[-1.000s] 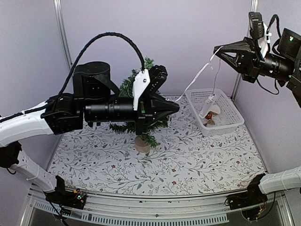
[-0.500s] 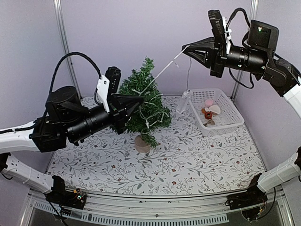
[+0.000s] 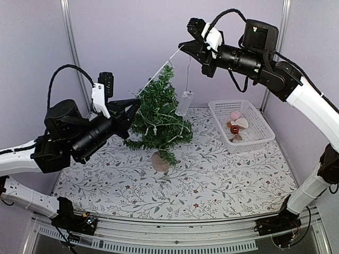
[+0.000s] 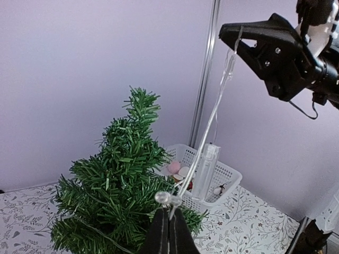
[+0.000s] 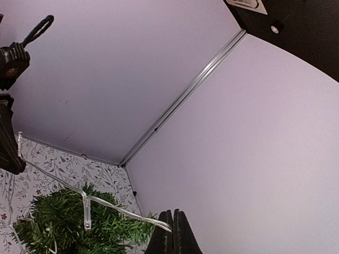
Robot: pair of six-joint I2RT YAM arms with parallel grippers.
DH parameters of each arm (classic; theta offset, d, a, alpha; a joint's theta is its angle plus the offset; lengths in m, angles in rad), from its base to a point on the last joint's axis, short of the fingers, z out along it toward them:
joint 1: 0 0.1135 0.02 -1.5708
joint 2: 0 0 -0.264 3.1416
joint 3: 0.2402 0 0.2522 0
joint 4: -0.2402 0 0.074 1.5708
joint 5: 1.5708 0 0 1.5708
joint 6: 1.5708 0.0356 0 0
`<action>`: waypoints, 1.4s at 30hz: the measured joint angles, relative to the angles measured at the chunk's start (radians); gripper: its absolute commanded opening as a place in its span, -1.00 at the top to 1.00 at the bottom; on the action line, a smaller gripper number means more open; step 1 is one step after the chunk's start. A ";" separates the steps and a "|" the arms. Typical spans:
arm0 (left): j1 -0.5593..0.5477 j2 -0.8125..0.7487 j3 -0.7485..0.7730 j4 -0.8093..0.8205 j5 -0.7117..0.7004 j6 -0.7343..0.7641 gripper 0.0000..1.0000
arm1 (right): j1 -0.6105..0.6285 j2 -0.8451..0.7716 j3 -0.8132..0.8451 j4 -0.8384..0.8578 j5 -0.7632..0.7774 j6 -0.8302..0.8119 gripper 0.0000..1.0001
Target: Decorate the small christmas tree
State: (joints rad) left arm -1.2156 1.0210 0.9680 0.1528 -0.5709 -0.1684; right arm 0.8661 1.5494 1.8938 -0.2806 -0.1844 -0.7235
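The small christmas tree stands upright on its pale stump at the table's middle, with a clear string of lights partly draped over its branches. My left gripper is shut on the string at the tree's left side; the left wrist view shows its tip pinching the wire by a bulb. My right gripper is shut on the string high above the treetop, also seen in the right wrist view. The string's clear battery box hangs beside the tree.
A white basket at the back right holds small ornaments. Metal frame posts stand at the back left and back right. The floral tablecloth covers the table.
My right gripper has swung left with the string to above the treetop, lifting the battery box out of the basket. My left gripper has drawn back left, from in front of the tree.
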 measured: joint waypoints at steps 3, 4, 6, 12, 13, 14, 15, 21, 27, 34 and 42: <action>0.020 0.020 0.005 0.011 -0.002 0.000 1.00 | 0.000 0.032 0.009 0.052 0.040 -0.041 1.00; 0.027 0.025 0.005 0.013 -0.002 -0.001 1.00 | 0.000 0.045 0.013 0.069 0.056 -0.059 1.00; 0.042 0.029 0.005 0.014 -0.002 -0.010 1.00 | 0.001 0.067 0.015 0.098 0.095 -0.093 1.00; 0.106 0.029 0.008 0.007 0.013 -0.032 1.00 | 0.002 0.131 0.017 0.173 0.212 -0.214 1.00; 0.114 0.029 0.009 0.006 0.019 -0.034 1.00 | 0.002 0.137 0.018 0.183 0.223 -0.228 1.00; 0.123 0.029 0.011 0.005 0.029 -0.035 1.00 | 0.002 0.143 0.024 0.190 0.230 -0.239 1.00; 0.129 0.029 0.013 0.005 0.035 -0.037 1.00 | 0.003 0.149 0.033 0.195 0.232 -0.246 1.00; 0.177 0.029 0.028 0.013 0.078 -0.048 1.00 | 0.004 0.203 0.100 0.245 0.232 -0.286 1.00; 0.232 0.029 0.028 -0.008 0.111 -0.068 1.00 | -0.021 0.264 0.113 0.294 0.218 -0.270 1.00; 0.291 0.059 0.043 -0.048 0.138 -0.085 1.00 | -0.040 0.308 0.113 0.326 0.211 -0.240 1.00; 0.329 0.113 0.061 -0.081 0.200 -0.093 1.00 | -0.064 0.309 0.065 0.359 0.209 -0.205 1.00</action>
State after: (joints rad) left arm -0.8867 1.1339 1.0294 0.0715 -0.3714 -0.2615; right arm 0.8024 1.8580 1.9591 0.0784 0.0246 -0.9287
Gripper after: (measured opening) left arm 0.008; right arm 0.016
